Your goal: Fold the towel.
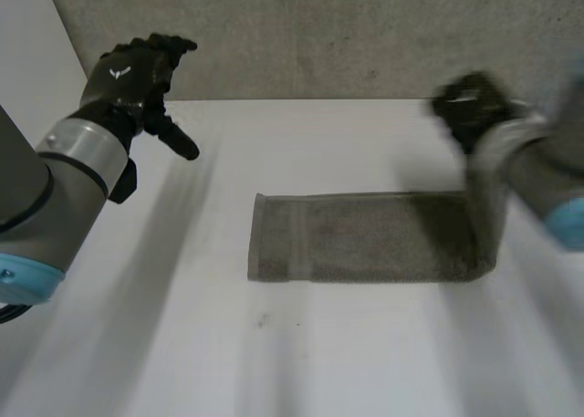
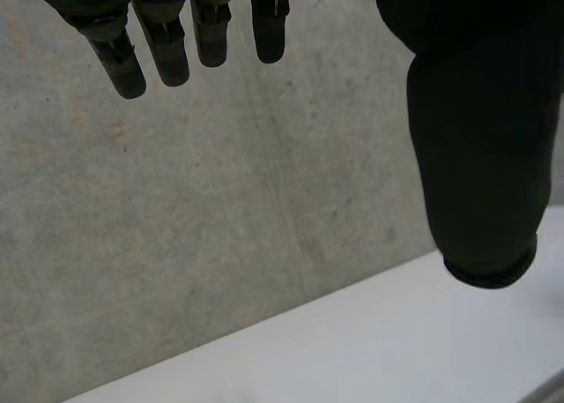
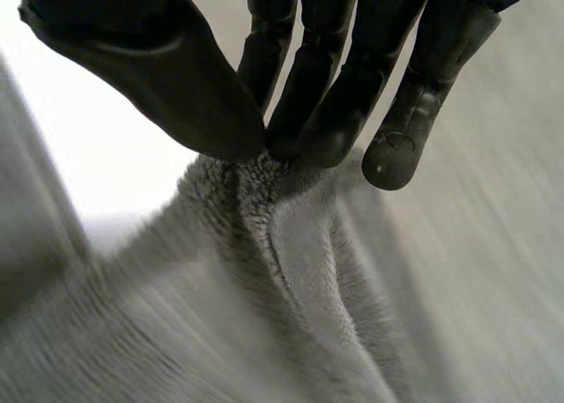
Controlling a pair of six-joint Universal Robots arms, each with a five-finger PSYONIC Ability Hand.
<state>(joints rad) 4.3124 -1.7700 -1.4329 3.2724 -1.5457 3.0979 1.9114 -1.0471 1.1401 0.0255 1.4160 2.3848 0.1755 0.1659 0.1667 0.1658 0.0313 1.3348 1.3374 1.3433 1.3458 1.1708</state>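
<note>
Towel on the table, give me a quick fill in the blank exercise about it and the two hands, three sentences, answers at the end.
1. The right hand pinches the towel between its fingers and ____.
2. The left hand, up over the white table, holds ____.
3. The towel's end at the ____ hand is off the table; the rest lies flat.
Missing words: thumb; nothing; right.

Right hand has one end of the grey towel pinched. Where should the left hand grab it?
Probably a corner of the grey terry towel's free hemmed short edge, from above on the left hand's side: that end lies flat on the white table, while the black right hand pinches the opposite, raised end.
</note>
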